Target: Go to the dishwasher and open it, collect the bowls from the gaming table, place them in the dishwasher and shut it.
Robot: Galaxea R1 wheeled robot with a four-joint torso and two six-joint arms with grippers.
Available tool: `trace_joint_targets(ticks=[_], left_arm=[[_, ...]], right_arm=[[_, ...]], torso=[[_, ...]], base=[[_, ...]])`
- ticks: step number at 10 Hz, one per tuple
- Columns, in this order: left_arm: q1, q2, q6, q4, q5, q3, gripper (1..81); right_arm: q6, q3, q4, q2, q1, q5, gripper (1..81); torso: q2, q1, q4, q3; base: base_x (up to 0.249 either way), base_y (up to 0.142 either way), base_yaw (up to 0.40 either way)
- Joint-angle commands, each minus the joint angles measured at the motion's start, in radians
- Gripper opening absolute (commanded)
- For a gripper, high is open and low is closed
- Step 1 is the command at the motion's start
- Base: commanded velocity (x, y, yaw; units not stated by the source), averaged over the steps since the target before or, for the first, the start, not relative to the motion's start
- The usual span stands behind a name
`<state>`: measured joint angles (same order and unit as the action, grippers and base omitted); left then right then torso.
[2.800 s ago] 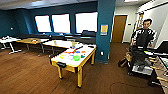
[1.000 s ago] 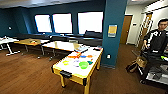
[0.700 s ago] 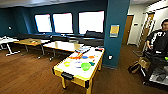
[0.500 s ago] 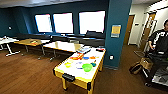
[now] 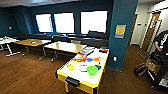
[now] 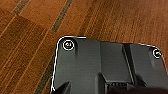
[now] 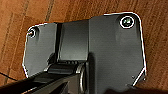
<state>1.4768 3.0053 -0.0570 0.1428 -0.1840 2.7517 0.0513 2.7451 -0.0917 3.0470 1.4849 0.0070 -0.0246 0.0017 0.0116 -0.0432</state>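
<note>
The gaming table (image 5: 96,86), long with a white top and yellow edge trim, stands just ahead in the head view, its near end toward me. On its top sit a wide green bowl (image 5: 92,70) and, to its left, a smaller yellow bowl (image 5: 71,67), with a thin blue ring (image 5: 83,68) between them and several bright toys farther back. The dishwasher is out of view. Both wrist views look down past my own dark plates at brown patterned carpet (image 6: 30,37) (image 7: 155,30).
Light-wood tables (image 5: 65,46) and a white table (image 5: 7,41) stand at the back left under bright windows. A teal pillar (image 5: 122,32) rises behind the gaming table. A person (image 5: 161,41) stands at the right edge by a dark cart (image 5: 160,75) and a bag (image 5: 140,70).
The camera has driven closer and turned: the gaming table now shows larger and nearer the middle, and the person has slid toward the right edge. The bowls have not moved on the table.
</note>
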Motion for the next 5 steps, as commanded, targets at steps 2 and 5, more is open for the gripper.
trace_joint_targets(ticks=[2, 5], left_arm=[[-0.051, -0.003, -0.007, -0.005, 0.044, 0.002, 81.1], [-0.051, -0.003, -0.007, -0.002, 0.044, 0.002, 81.1]], right_arm=[[0.001, -0.001, 0.001, 0.002, -0.054, -0.055, 81.1], [0.001, -0.001, 0.001, 0.002, -0.054, -0.055, 81.1]], torso=[[0.000, 0.000, 0.000, 0.000], [0.000, 0.000, 0.000, 0.000]], base=[[0.140, 0.170, 0.000], [0.140, 0.174, 0.000]])
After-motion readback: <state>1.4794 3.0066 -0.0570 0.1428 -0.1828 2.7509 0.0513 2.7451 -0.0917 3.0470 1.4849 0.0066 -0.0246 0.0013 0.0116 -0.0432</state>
